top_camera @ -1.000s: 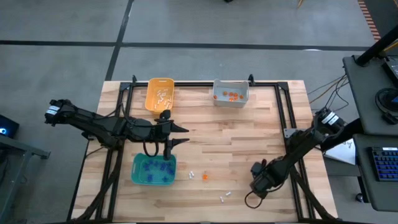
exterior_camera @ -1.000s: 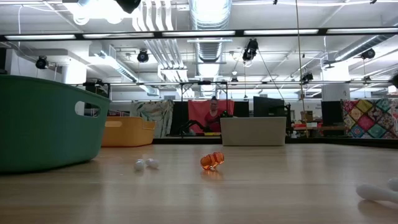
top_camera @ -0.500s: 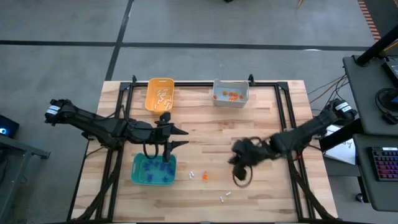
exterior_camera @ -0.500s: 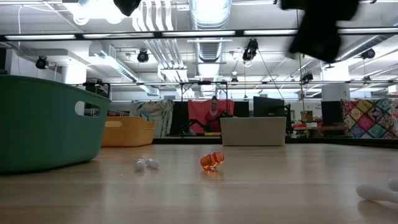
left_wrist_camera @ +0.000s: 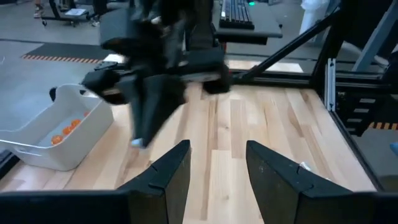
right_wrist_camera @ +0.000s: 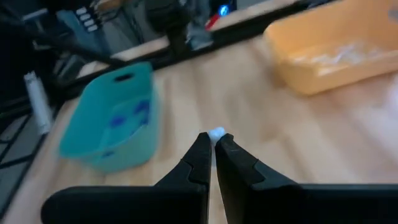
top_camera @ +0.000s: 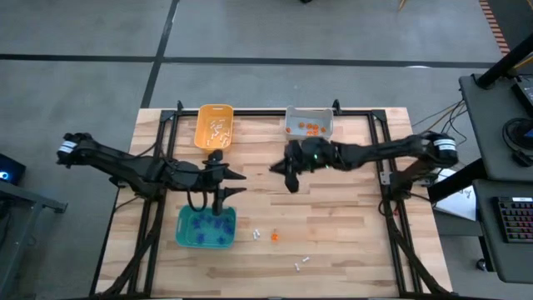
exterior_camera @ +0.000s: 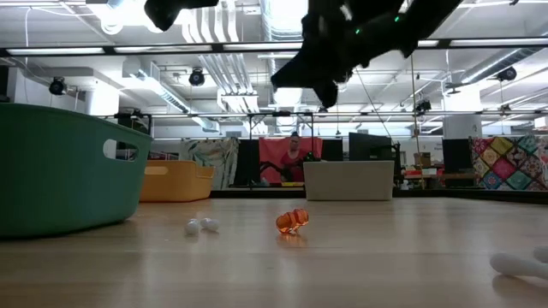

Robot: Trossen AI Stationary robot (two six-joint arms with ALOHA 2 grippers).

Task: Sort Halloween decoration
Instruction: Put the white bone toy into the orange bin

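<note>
My right gripper (top_camera: 276, 170) hangs above the middle of the table, pointing toward its left side, shut on a small white trinket (right_wrist_camera: 217, 132). My left gripper (top_camera: 236, 184) waits open above the teal bin's (top_camera: 206, 227) far edge, facing the right gripper. The teal bin holds blue trinkets. White ones lie in the orange-yellow bin (top_camera: 213, 125) and orange ones in the grey bin (top_camera: 309, 125). Loose on the wood near the front lie an orange trinket (exterior_camera: 292, 221) and white ones (top_camera: 258, 234) (top_camera: 301, 263). My right gripper pinches the white trinket (right_wrist_camera: 217, 132) between the very ends of its two fingers. The fingers come nearly level from the table's right side. The trinket is lifted clear of the table and shows as a pale speck (left_wrist_camera: 135, 143) at the fingertips in the left wrist view.
The three bins stand at the far left, the far middle and the near left of the table. Black frame rails (top_camera: 379, 158) run along the table's sides. Bare wood lies between the two grippers and along the right half.
My right gripper has swung from the table's near right corner up and toward the far middle. It has turned from pointing down to nearly level and stayed shut. The loose trinkets on the wood have not moved.
</note>
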